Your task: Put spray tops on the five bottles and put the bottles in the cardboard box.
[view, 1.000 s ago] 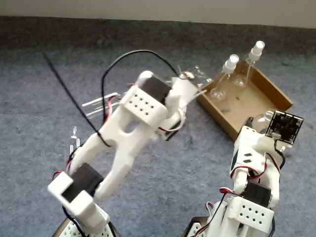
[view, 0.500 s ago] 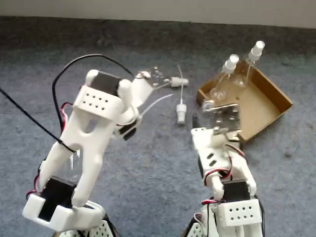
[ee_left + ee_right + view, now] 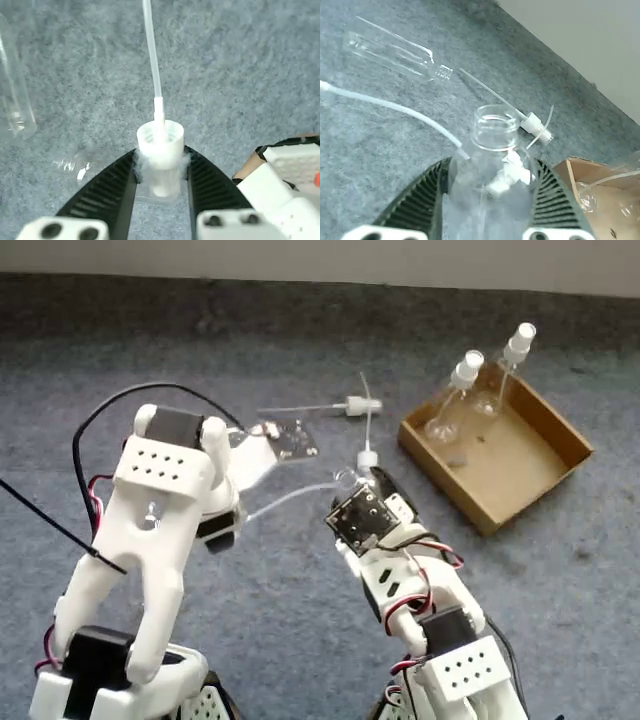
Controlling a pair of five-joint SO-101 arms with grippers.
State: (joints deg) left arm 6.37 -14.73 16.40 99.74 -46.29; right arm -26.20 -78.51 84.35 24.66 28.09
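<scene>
Half a second before, the right gripper [image 3: 490,170] had been up against the cardboard box [image 3: 445,468]. It had since swung across to the middle of the grey carpet [image 3: 300,620], well apart from the box. The left arm had drawn back towards its base, and its dip tube [image 3: 290,497], earlier short of the other arm, now ran across to it. The two capped bottles [image 3: 466,370] in the box had not shifted, nor had the loose spray top [image 3: 355,405] lying beyond the arms. The high view gave this layout but hid both grasps under the arms. The left wrist view showed the left gripper [image 3: 160,165] with its black jaws closed tight on the white collar of a spray top [image 3: 160,142], the tube running straight out from it. The right wrist view showed the right gripper clamped around an uncapped clear bottle [image 3: 494,135], held mouth outward. There the tube's tip was at the bottle's shoulder, below the neck, not in the opening. An empty bottle [image 3: 395,50] lay on its side farther off on the carpet.
</scene>
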